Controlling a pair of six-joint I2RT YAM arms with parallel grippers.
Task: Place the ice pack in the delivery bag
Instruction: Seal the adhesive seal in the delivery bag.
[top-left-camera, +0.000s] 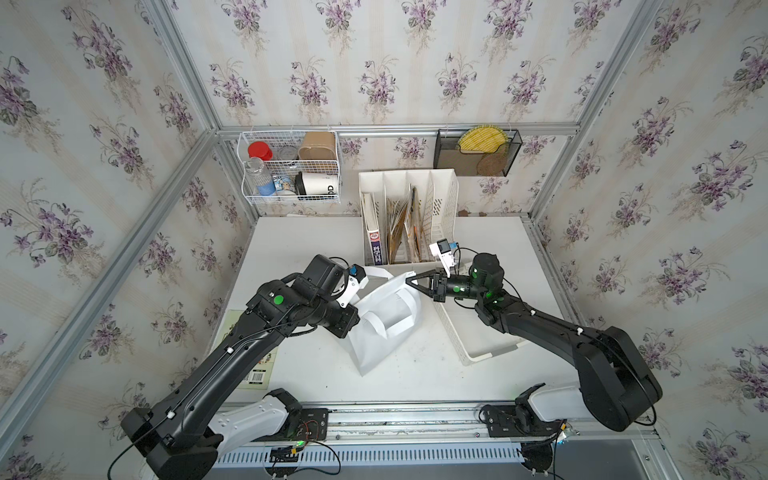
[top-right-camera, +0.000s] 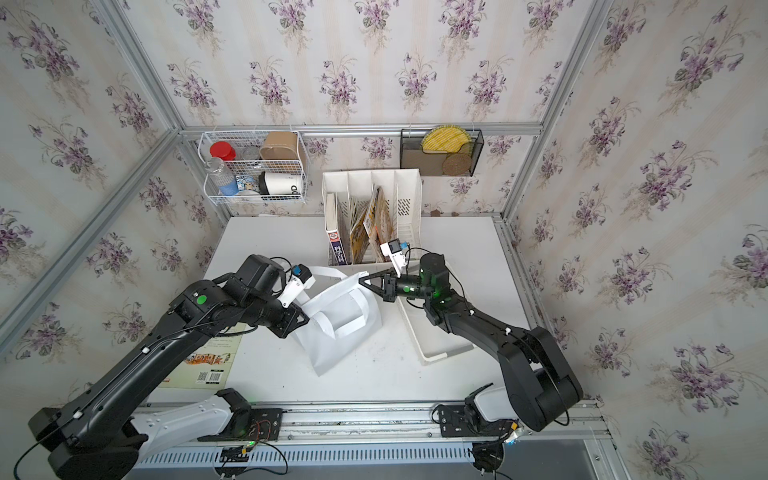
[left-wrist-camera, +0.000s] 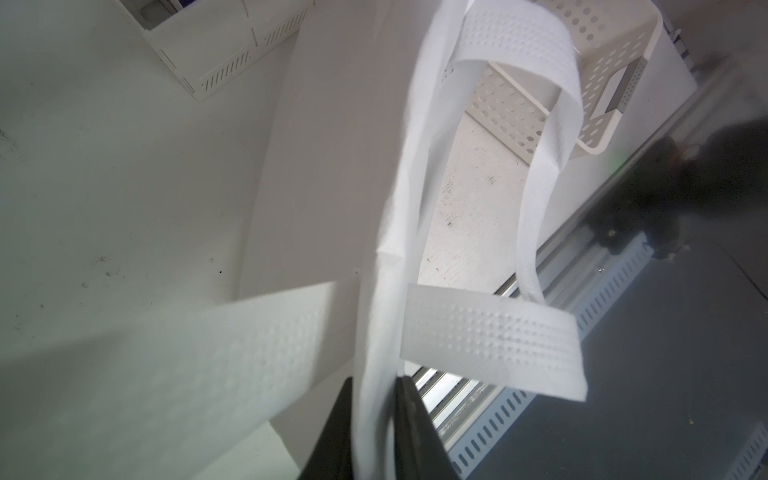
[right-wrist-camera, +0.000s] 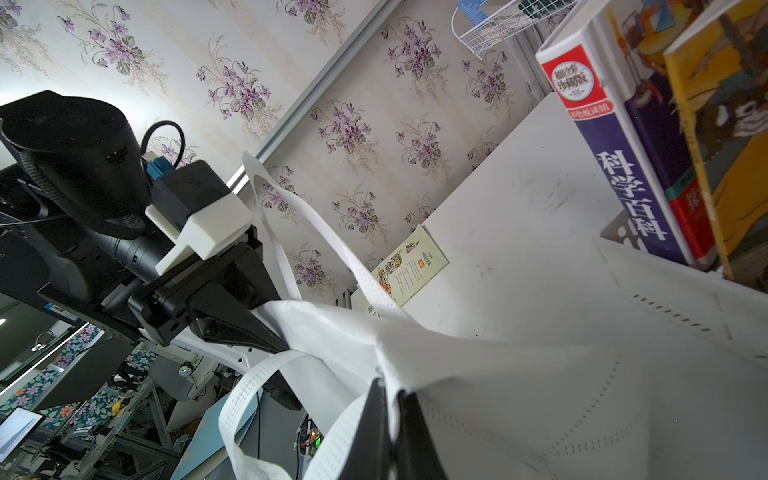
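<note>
"Judging from this, where does it go wrong?" Lena asks.

"The grip," says Tom. "The left gripper (left-wrist-camera: 374, 386) has its fingers pressed narrow on a fold of the large white soft delivery bag (top-left-camera: 386, 332), right at the rim. The right gripper (right-wrist-camera: 390, 399) is clamped the same way on the opposite edge. It's thin fabric in both. If the arms pull apart too hard, I'd expect it to slide out and the mouth to drop shut."

"And the bag itself?"

"It hangs between the two grippers in both top views. Its lower corner is down on the white tabletop (top-left-camera: 316, 374), just beside the white perforated plastic basket (top-left-camera: 490, 355). The mouth looks barely parted to me. The flat white strap handles (left-wrist-camera: 490, 345) hang loose by the rim and could snag whatever comes in."

"Both arms are busy, though."

"That's the other risk, I think. One has to let go to fetch the ice pack, and the bag looks soft enough to slump."

"Where is the ice pack?"

"I can't find it in any view. The right arm covers part of the basket, and the left arm hides the table beneath it. The bag's inside isn't visible either, and the left wrist view blurs close to the fabric."
</note>
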